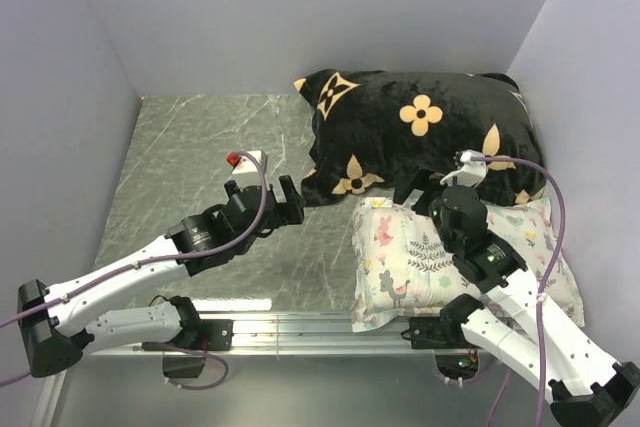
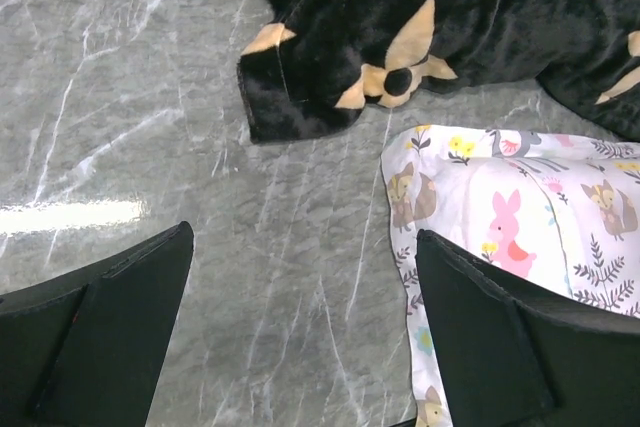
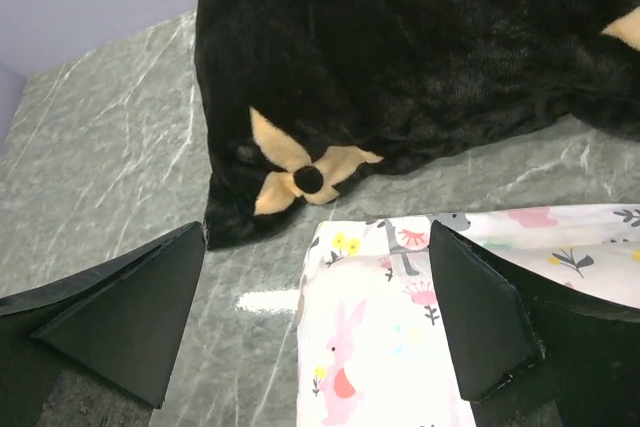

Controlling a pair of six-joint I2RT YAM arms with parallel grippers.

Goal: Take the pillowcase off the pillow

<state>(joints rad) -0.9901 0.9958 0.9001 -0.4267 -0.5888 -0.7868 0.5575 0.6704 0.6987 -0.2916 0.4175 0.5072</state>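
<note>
The black pillowcase [image 1: 420,137] with tan flower and star motifs lies stuffed at the back right of the table. It fully covers the pillow, so no plain white shows. My left gripper [image 1: 288,199] is open and empty above bare table, just left of the pillowcase's near left corner [image 2: 300,97]. My right gripper [image 1: 415,190] is open and empty, hovering over the far left corner of the floral pillow, just short of the pillowcase's near edge [image 3: 290,172]. In the wrist views both the left gripper [image 2: 305,237] and the right gripper [image 3: 318,232] stand wide apart.
A smaller white pillow with pastel floral print [image 1: 420,257] lies in front of the black one, under my right arm; it also shows in the wrist views [image 2: 520,207] [image 3: 400,317]. The grey marble table [image 1: 200,147] is walled at left, back and right. A metal rail [image 1: 290,325] runs along the near edge.
</note>
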